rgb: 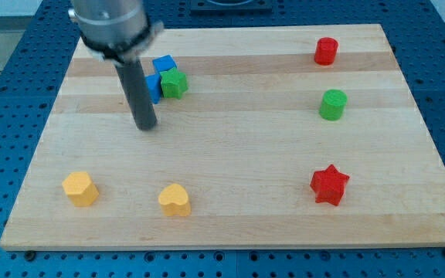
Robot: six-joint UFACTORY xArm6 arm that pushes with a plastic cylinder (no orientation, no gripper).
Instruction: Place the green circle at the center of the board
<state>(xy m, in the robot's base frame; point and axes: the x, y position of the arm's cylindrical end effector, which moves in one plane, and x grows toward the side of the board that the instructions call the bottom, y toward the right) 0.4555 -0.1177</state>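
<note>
The green circle (333,104) is a round green block at the view's right, upper half of the wooden board (230,147). My tip (146,126) is at the end of the dark rod, left of the board's middle, far to the left of the green circle. It stands just below and left of a blue block (154,87), another blue block (164,64) and a green star (174,83), which sit together.
A red cylinder (326,51) is at the top right. A red star (330,184) is at the lower right. A yellow block (80,188) and a yellow heart (175,200) lie near the bottom left. Blue perforated table surrounds the board.
</note>
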